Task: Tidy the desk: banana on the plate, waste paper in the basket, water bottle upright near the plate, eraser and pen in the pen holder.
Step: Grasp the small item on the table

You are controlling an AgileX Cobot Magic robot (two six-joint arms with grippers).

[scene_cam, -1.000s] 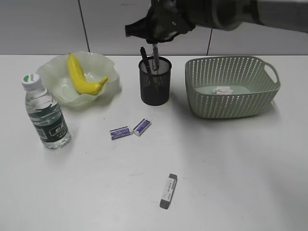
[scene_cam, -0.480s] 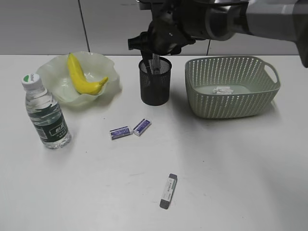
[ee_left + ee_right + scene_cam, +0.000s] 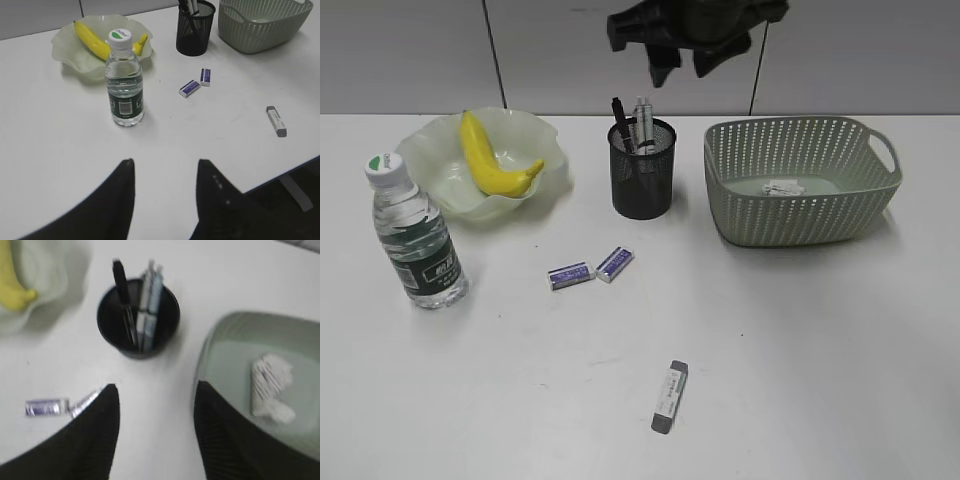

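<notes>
The right gripper (image 3: 682,58) hung above the black mesh pen holder (image 3: 642,168), with its two fingers spread apart and nothing between them. In the pen holder stood a black pen (image 3: 621,122) and a silver-grey pen (image 3: 642,120), both leaning a little. The left gripper (image 3: 165,195) was high over the near edge of the table (image 3: 800,340), its fingers also apart and holding nothing. The banana (image 3: 492,158) lay on the pale green plate (image 3: 440,160), and the water bottle (image 3: 415,235) stood upright just in front of that plate. The waste paper (image 3: 783,187) lay inside the green basket (image 3: 800,215). Two small purple erasers (image 3: 590,269) lay side by side on the table in front of the pen holder, and a grey eraser (image 3: 670,397) lay alone nearer to the front edge.
</notes>
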